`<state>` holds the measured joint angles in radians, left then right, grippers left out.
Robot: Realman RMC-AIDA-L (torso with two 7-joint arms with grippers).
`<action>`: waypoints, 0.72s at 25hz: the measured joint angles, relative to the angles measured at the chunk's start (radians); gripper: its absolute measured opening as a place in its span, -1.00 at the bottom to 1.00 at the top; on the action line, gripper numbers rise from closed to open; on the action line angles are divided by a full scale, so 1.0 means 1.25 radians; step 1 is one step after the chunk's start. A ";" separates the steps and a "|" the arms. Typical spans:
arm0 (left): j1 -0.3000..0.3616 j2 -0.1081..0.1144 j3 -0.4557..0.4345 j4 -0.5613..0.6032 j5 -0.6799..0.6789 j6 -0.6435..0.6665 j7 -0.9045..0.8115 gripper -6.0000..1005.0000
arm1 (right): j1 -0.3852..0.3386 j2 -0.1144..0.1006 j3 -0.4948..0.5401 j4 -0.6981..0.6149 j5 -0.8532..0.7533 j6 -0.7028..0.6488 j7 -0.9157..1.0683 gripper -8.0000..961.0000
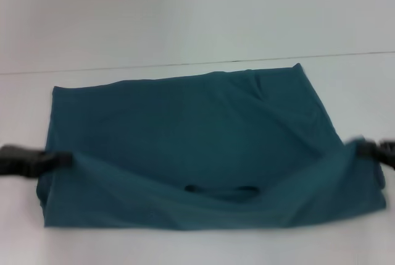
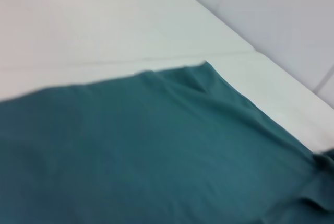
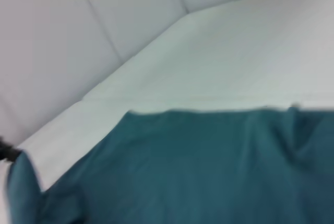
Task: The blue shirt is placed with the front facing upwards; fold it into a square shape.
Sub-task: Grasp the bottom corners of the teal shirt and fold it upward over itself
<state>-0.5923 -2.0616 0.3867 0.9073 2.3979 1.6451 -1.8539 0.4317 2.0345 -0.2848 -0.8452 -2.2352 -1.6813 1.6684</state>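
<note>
Teal blue shirt [image 1: 197,154] is pinched by your left gripper [image 1: 62,160] and right gripper [image 1: 361,148]; uneven lifting would skew the fold.

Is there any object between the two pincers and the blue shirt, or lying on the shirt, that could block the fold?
Nothing visible does. The left pincer and the right pincer are already at the side edges of the blue shirt, and only white table shows around the cloth. No other object lies on it.
</note>
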 joint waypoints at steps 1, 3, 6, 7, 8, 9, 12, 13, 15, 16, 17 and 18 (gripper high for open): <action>-0.015 0.000 0.000 -0.017 0.000 -0.031 -0.001 -0.94 | 0.020 0.001 -0.002 0.002 -0.001 0.029 0.007 -0.87; -0.049 0.001 0.000 -0.057 0.000 -0.097 -0.002 -0.93 | 0.058 0.002 -0.006 0.020 -0.003 0.093 0.017 -0.87; -0.095 0.001 0.006 -0.102 0.000 -0.203 -0.013 -0.92 | 0.113 -0.003 -0.016 0.070 -0.003 0.182 0.020 -0.87; -0.109 0.003 0.008 -0.114 0.000 -0.239 -0.018 -0.91 | 0.131 -0.007 -0.022 0.091 -0.003 0.214 0.020 -0.87; -0.120 0.005 0.009 -0.125 0.000 -0.267 -0.023 -0.91 | 0.148 -0.009 -0.031 0.110 -0.003 0.250 0.021 -0.87; -0.134 0.009 0.010 -0.139 0.000 -0.299 -0.027 -0.91 | 0.160 -0.011 -0.039 0.126 -0.003 0.281 0.021 -0.87; -0.163 0.017 0.011 -0.166 -0.001 -0.371 -0.037 -0.89 | 0.202 -0.005 -0.054 0.161 0.000 0.386 0.017 -0.87; -0.170 0.019 0.011 -0.174 -0.001 -0.392 -0.039 -0.89 | 0.214 -0.003 -0.056 0.170 0.001 0.415 0.016 -0.87; -0.185 0.021 0.015 -0.191 -0.001 -0.436 -0.041 -0.88 | 0.238 0.000 -0.064 0.190 0.002 0.474 0.012 -0.87; -0.189 0.021 0.017 -0.195 -0.001 -0.453 -0.041 -0.88 | 0.249 0.000 -0.068 0.201 0.003 0.501 0.009 -0.87; -0.195 0.020 0.019 -0.200 -0.002 -0.477 -0.042 -0.88 | 0.260 0.000 -0.072 0.212 0.006 0.522 0.004 -0.87; -0.198 0.019 0.021 -0.204 -0.004 -0.495 -0.041 -0.87 | 0.268 0.000 -0.076 0.220 0.012 0.542 -0.002 -0.87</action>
<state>-0.8404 -2.0381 0.4126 0.6526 2.3926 1.0268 -1.9055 0.7668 2.0342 -0.3796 -0.5705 -2.2200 -1.0037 1.6660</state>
